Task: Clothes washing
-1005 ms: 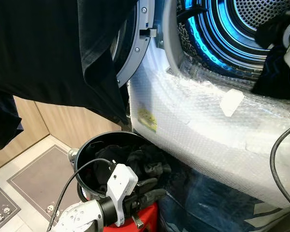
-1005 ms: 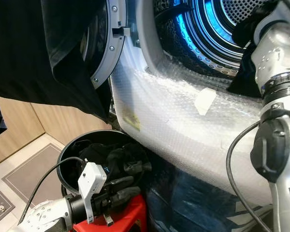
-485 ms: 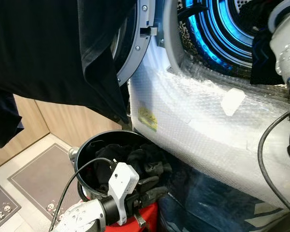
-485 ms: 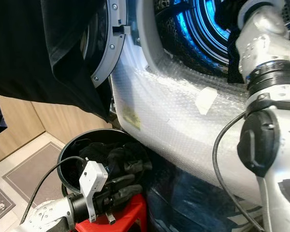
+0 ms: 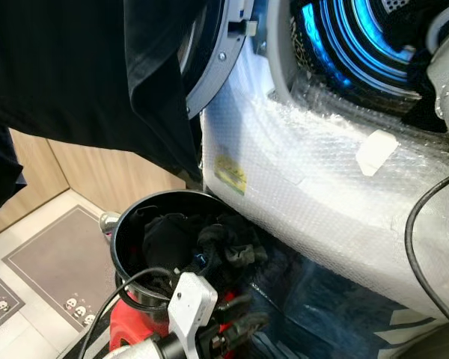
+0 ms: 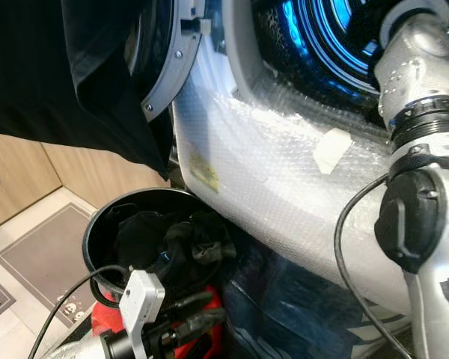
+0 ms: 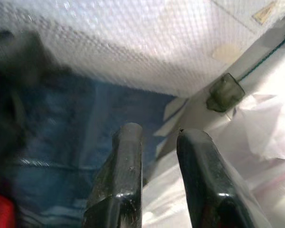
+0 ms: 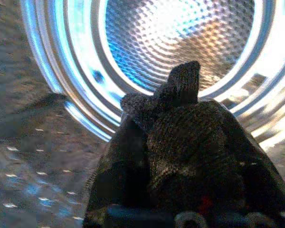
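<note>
Right end effector (image 8: 180,209) clamping dark garment (image 8: 180,156) (bunched) before the drum (image 8: 180,42), left end effector (image 7: 154,156) narrowly parted

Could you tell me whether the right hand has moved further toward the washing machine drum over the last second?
Yes. The right hand, shut on a dark garment, has advanced past the bubble-wrapped front into the drum opening; a second ago it hung at the rim.

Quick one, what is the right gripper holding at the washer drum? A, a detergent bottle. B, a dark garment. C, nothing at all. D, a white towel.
B: in the right wrist view a bunched dark garment covers the right gripper, with the lit drum straight ahead of it.
</note>
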Controlling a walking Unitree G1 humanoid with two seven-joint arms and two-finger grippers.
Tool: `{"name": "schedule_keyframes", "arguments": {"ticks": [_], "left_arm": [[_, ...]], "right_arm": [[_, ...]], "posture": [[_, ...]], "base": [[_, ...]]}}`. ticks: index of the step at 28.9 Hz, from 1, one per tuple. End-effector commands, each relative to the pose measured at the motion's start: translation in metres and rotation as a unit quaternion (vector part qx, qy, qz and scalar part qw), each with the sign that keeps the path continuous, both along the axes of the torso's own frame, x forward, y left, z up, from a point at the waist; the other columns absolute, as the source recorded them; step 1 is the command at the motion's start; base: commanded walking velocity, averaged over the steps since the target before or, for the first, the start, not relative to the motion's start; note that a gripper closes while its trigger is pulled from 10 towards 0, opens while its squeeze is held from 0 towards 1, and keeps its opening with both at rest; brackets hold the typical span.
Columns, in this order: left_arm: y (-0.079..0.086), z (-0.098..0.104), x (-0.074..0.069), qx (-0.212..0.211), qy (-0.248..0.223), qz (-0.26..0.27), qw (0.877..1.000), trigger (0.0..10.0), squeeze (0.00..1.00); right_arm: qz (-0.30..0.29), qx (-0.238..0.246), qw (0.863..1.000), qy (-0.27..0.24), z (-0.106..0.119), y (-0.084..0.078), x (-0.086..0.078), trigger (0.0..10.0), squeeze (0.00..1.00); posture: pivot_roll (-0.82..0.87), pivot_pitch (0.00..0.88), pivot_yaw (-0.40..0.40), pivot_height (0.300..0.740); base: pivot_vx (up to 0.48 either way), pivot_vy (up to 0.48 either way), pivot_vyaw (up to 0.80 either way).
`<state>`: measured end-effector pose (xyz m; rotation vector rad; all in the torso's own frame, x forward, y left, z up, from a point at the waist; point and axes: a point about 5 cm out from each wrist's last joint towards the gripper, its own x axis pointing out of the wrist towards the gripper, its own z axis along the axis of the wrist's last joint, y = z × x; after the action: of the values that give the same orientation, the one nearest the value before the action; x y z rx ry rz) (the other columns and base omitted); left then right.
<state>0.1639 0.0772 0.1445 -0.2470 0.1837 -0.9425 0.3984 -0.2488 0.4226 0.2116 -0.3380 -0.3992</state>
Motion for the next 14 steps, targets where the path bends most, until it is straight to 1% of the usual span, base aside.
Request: {"name": "schedule_keyframes", "arguments": {"ticks": [1, 4, 5, 8, 14], "left_arm": [[-0.004, 0.005, -0.006, -0.008, -0.001, -0.005, 1.000, 10.0, 0.00], [-0.005, 0.004, -0.009, -0.010, 0.005, -0.002, 1.000, 10.0, 0.00], [-0.005, 0.005, -0.009, -0.013, 0.009, 0.001, 1.000, 10.0, 0.00], [-0.006, 0.006, -0.009, -0.016, 0.011, 0.006, 1.000, 10.0, 0.00], [-0.006, 0.008, -0.005, -0.020, 0.013, 0.009, 1.000, 10.0, 0.00]], "right_arm": [[-0.030, 0.009, 0.999, 0.002, 0.000, -0.011, -0.004, 10.0, 1.00], [-0.057, 0.019, 0.998, 0.004, -0.001, -0.020, -0.007, 10.0, 1.00], [-0.064, 0.014, 0.998, 0.001, 0.001, -0.022, -0.008, 10.0, 1.00], [-0.071, 0.003, 0.997, -0.002, 0.004, -0.024, -0.010, 10.0, 1.00], [-0.068, -0.020, 0.997, 0.006, 0.008, -0.023, -0.010, 10.0, 1.00]], "posture": [[0.03, 0.216, -0.141, 0.740], [0.03, 0.225, -0.144, 0.740], [0.03, 0.229, -0.145, 0.740], [0.03, 0.233, -0.144, 0.740], [0.01, 0.234, -0.132, 0.740]], "base": [[0.000, 0.000, 0.00], [0.000, 0.000, 0.00], [0.000, 0.000, 0.00], [0.000, 0.000, 0.00], [0.000, 0.000, 0.00]]}}
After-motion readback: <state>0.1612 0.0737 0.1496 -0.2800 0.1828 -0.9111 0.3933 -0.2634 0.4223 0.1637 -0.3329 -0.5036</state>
